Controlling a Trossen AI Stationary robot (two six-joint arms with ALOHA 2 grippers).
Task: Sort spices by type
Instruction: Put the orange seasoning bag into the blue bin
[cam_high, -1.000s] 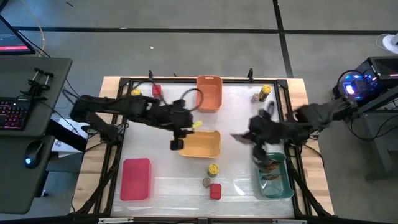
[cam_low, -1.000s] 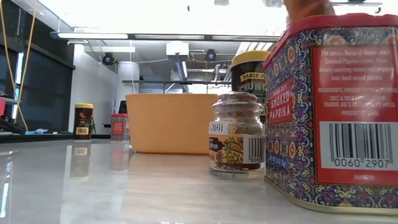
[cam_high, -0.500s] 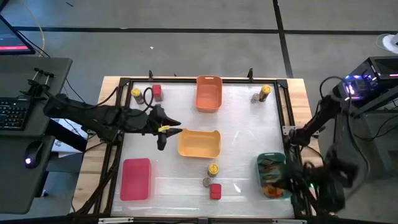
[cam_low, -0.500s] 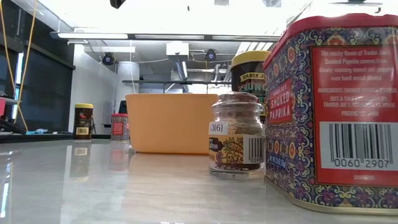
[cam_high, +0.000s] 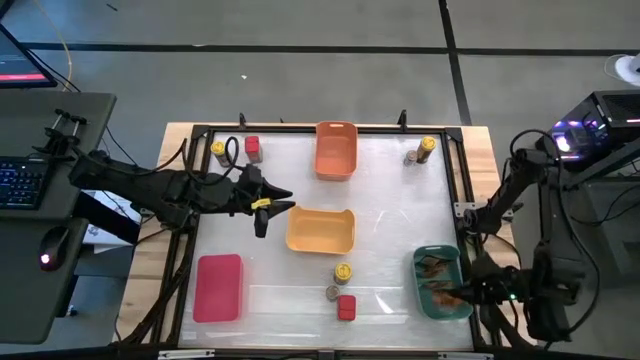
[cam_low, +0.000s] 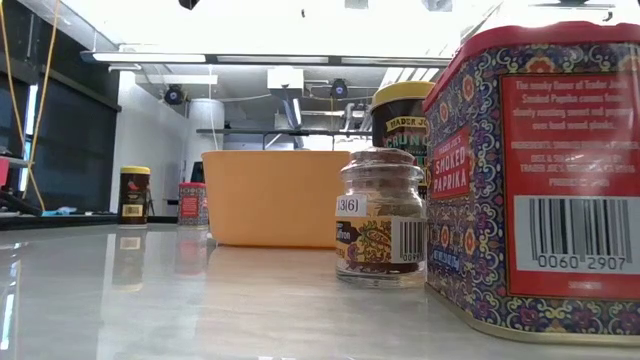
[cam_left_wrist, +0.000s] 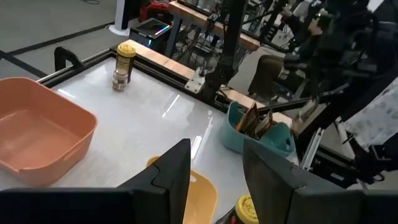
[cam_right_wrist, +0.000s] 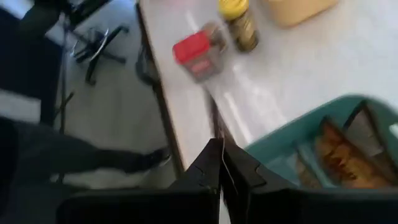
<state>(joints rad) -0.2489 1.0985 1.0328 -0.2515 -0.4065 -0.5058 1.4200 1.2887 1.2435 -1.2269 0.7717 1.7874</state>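
The white table (cam_high: 390, 200) carries four bins: a red one (cam_high: 219, 287) at the front left, a yellow one (cam_high: 321, 230) in the middle, an orange one (cam_high: 336, 150) at the back and a teal one (cam_high: 440, 283) at the front right, with brown packets (cam_high: 436, 266) inside. The left gripper (cam_high: 272, 206) hovers just left of the yellow bin, jaws partly apart with nothing between them. The right gripper (cam_high: 458, 294) sits over the teal bin's outer edge, fingers pressed together, empty. Near the front edge stand a red tin (cam_high: 346, 307), a yellow-lidded jar (cam_high: 343, 272) and a short brown jar (cam_high: 332, 293). More jars wait in the back corners.
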